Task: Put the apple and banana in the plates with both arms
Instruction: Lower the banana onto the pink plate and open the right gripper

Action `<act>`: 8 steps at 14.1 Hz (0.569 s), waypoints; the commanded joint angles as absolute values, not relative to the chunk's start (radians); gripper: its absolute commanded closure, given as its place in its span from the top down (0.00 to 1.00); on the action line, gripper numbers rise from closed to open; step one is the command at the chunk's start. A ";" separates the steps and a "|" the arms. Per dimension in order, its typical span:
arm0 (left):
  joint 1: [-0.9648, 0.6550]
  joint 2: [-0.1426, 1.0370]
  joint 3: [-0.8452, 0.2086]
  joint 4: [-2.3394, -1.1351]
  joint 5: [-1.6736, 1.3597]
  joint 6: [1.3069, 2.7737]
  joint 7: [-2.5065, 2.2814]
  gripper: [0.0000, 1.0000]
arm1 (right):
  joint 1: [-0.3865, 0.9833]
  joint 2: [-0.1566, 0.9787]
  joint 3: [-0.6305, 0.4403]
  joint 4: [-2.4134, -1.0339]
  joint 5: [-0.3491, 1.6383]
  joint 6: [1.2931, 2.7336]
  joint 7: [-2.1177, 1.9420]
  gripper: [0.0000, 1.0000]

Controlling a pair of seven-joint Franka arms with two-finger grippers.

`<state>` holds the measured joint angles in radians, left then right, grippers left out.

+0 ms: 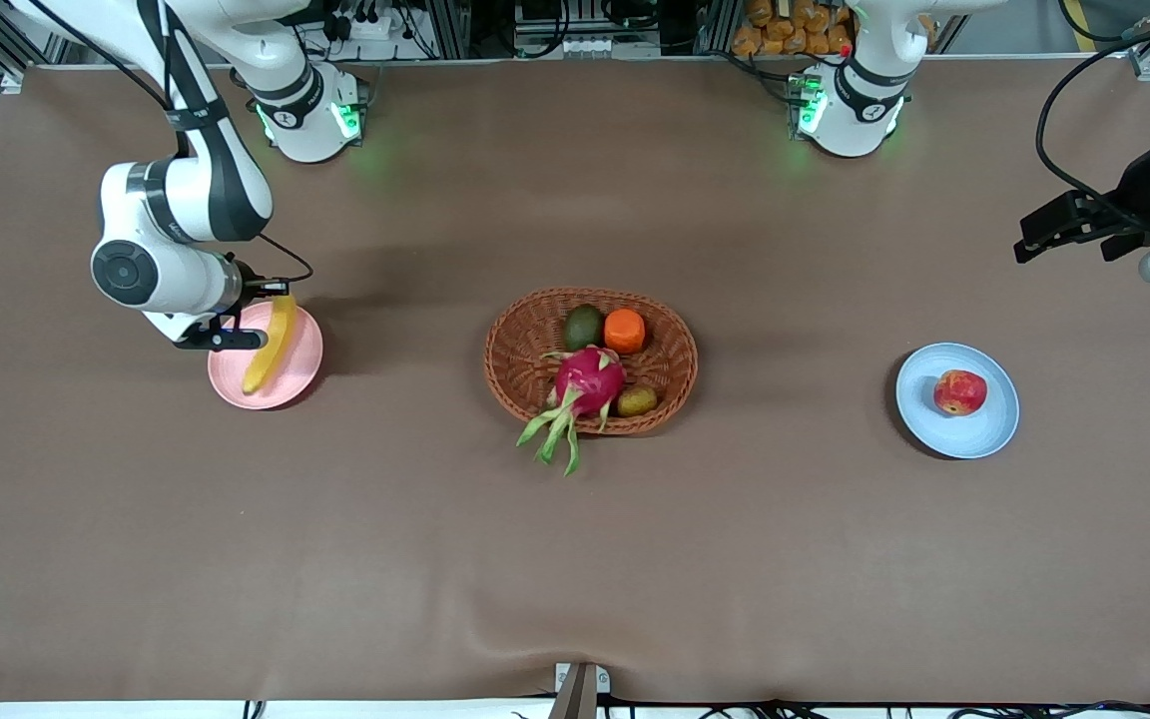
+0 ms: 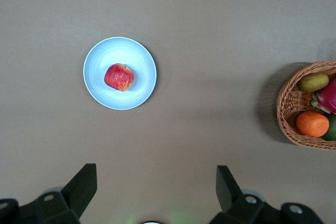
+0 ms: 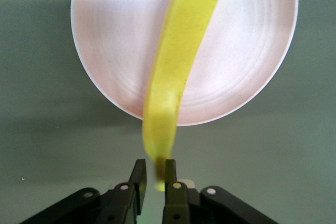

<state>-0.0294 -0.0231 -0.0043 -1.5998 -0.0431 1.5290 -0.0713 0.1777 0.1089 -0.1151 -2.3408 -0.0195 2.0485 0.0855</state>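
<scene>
The yellow banana (image 1: 271, 345) slants down onto the pale pink plate (image 1: 300, 350) toward the right arm's end of the table. My right gripper (image 1: 274, 300) is opening at the banana's stem end, just off the plate's rim. In the right wrist view the banana (image 3: 184, 51) runs from my gripper (image 3: 154, 163) across the pink plate (image 3: 247, 51). The red apple (image 1: 960, 391) sits on the pale blue plate (image 1: 964, 429). My left gripper (image 1: 1029, 235) is open and empty, raised over bare table near the left arm's end. The left wrist view shows the gripper (image 2: 156, 171), apple (image 2: 119, 76) and blue plate (image 2: 142, 72).
An oval woven basket (image 1: 670, 340) stands mid-table between the plates. It holds a pink dragon fruit (image 1: 590, 379), an orange fruit (image 1: 624, 331), a green fruit (image 1: 583, 327) and a brownish fruit (image 1: 637, 400). The basket also shows in the left wrist view (image 2: 286, 108).
</scene>
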 commanded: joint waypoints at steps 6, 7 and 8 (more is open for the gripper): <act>-0.031 -0.015 -0.008 -1.580 -0.026 1.514 -0.055 1.00 | 0.167 0.097 -0.097 -2.030 -0.028 1.737 0.074 1.00; -0.031 -0.015 -0.008 -1.580 -0.026 1.514 -0.057 1.00 | 0.167 0.101 -0.097 -1.943 -0.028 1.683 0.072 1.00; -0.031 -0.015 -0.008 -1.580 -0.026 1.514 -0.057 1.00 | 0.160 0.106 -0.097 -1.862 -0.028 1.643 0.071 1.00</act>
<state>-0.0295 -0.0231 -0.0044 -1.5996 -0.0431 1.5290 -0.0713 0.1778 0.0963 -0.1067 -2.0154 -0.0195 1.7380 0.0853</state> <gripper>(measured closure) 0.000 0.000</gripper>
